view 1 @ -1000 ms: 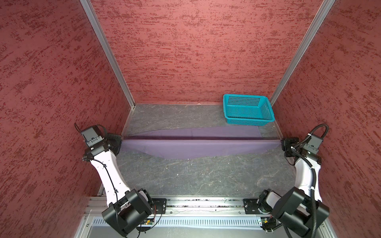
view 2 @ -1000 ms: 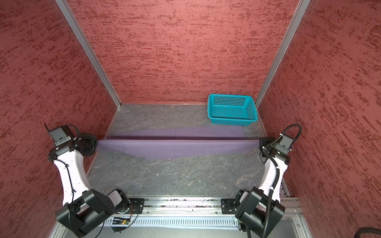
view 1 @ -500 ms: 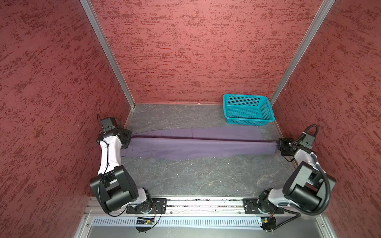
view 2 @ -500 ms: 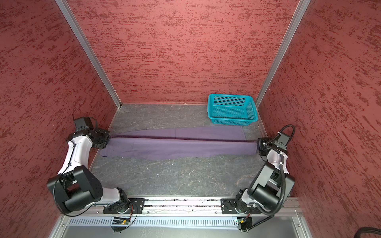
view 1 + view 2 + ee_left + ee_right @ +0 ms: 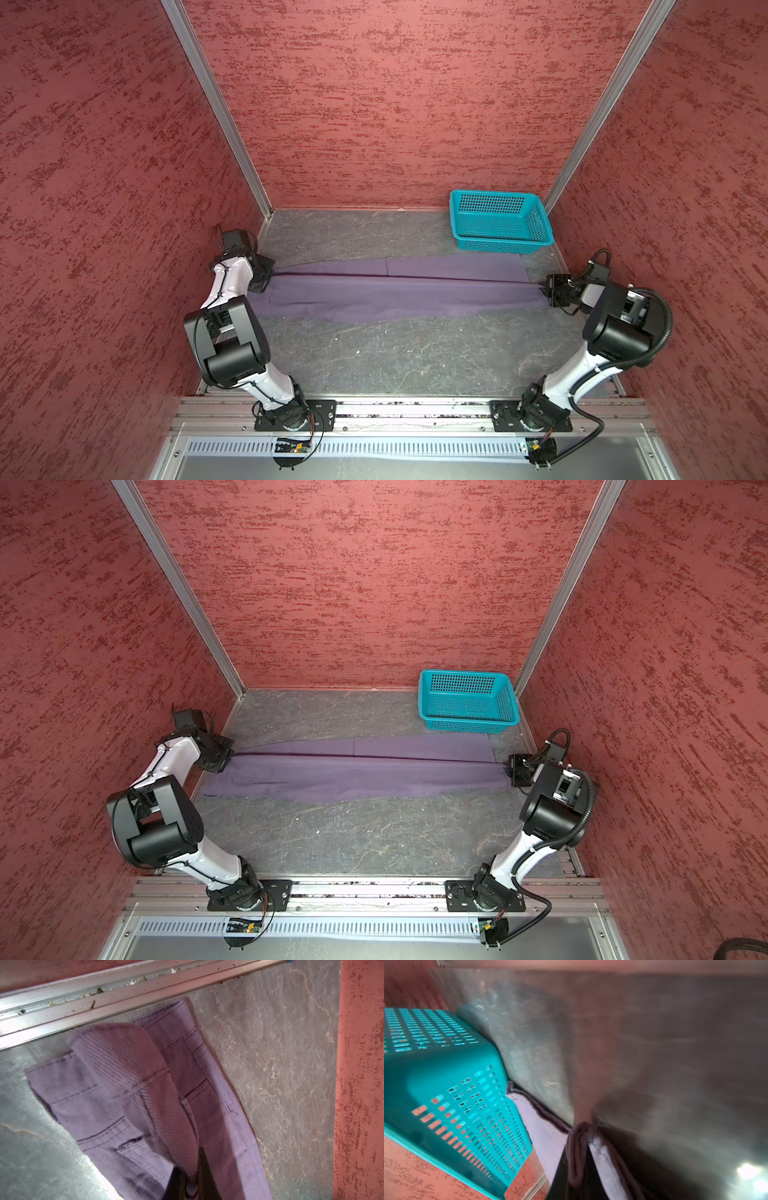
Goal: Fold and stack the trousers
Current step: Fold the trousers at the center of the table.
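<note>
Purple cloth, dusty in tone: the trousers are laid lengthwise across the grey marbled table, from its left side to its right. Most of the fabric is spread flat, but one edge is pulled up into a tight dark line running from end to end.

At the left end that edge is pinched by the left gripper, closed right down on a fold near the stitched pocket seams, which are seen up close in the left wrist view. At the other end a bunched bit of cloth is clamped by the right gripper, also fully closed; its wrist view is pretty blurred though.

Just behind the trousers, in the far right corner, a teal perforated basket is parked upright. Whether it's touched by the cloth can't be told.
</note>
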Robot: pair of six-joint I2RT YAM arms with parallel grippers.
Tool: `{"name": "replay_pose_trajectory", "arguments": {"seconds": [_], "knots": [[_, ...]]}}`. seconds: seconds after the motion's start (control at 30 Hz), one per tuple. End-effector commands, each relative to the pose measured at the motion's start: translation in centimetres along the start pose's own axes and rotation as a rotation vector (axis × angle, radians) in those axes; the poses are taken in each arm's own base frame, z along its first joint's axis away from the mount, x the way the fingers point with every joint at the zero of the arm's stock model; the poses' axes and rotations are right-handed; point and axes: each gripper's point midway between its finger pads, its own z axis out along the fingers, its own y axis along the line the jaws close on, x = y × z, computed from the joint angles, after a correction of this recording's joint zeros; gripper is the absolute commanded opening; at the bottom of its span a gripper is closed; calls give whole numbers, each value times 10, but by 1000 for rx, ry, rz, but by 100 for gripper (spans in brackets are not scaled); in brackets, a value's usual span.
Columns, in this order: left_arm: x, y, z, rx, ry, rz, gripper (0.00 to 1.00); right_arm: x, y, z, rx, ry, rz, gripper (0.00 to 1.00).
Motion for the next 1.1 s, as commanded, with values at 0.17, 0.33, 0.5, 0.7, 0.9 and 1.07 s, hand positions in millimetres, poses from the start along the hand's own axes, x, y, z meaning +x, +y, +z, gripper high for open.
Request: {"name": "replay_pose_trajectory", "arguments": {"seconds": [0.17, 0.33, 0.5, 0.7, 0.9, 1.07], "knots": [[-48, -15, 2, -14, -178, -6, 0, -36, 85, 7, -153, -129, -85, 0], [-47, -17, 10, -36, -166, 7, 0, -38, 85, 24, -128, -121, -82, 0], [-51, -18, 15, -51, -169, 15, 17, -41, 71, 39, -112, -106, -52, 11], [-54, -36, 15, -22, -149, 32, 63, -38, 65, 44, -93, -81, -55, 47], [-53, -61, -13, 25, -175, 77, 66, -24, 56, 30, -76, -70, -86, 51], [-37, -54, -49, 69, -191, 105, 65, -7, 23, 7, 8, -100, -153, 51]]}}
